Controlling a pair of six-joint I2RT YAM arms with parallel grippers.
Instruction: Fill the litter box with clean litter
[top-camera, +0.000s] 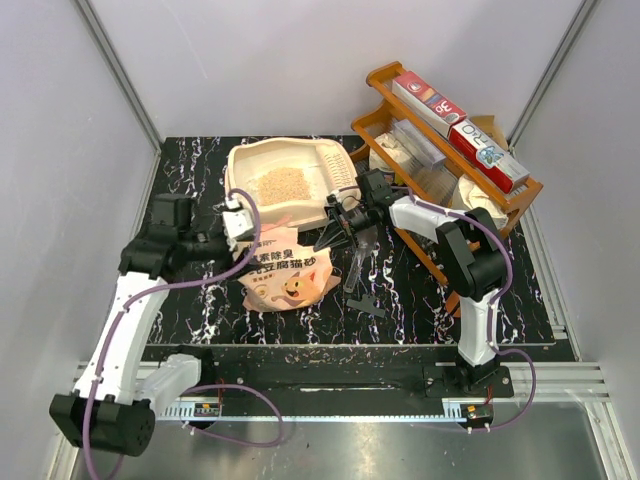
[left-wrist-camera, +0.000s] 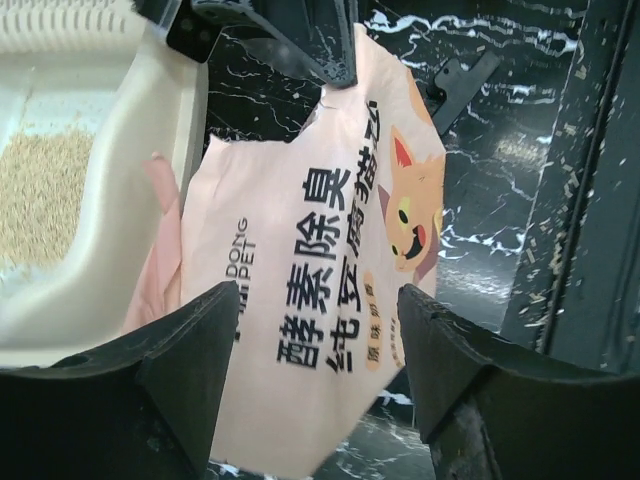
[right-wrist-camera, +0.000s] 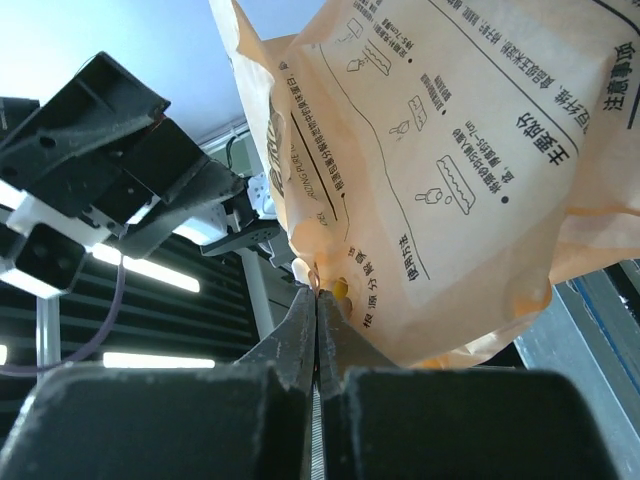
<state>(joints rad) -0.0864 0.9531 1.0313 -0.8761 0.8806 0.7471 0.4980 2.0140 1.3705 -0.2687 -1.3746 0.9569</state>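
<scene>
The right end effector (right-wrist-camera: 316, 300) fills the bottom of the view, its two dark fingers (right-wrist-camera: 290, 350) pressed flat together with only a thin seam between them. At their tips they pinch the lower edge of a pale orange printed plastic bag (right-wrist-camera: 450, 150). The creased bag rises above them and spreads over the upper right, its black Chinese text and small instruction pictograms facing the camera. To the left, apart from the bag, sits a black angular arm housing (right-wrist-camera: 100, 150) with a white block (right-wrist-camera: 22, 222) beneath it. A thin purple cable (right-wrist-camera: 118, 300) hangs below, near bright strip lights (right-wrist-camera: 150, 270).
</scene>
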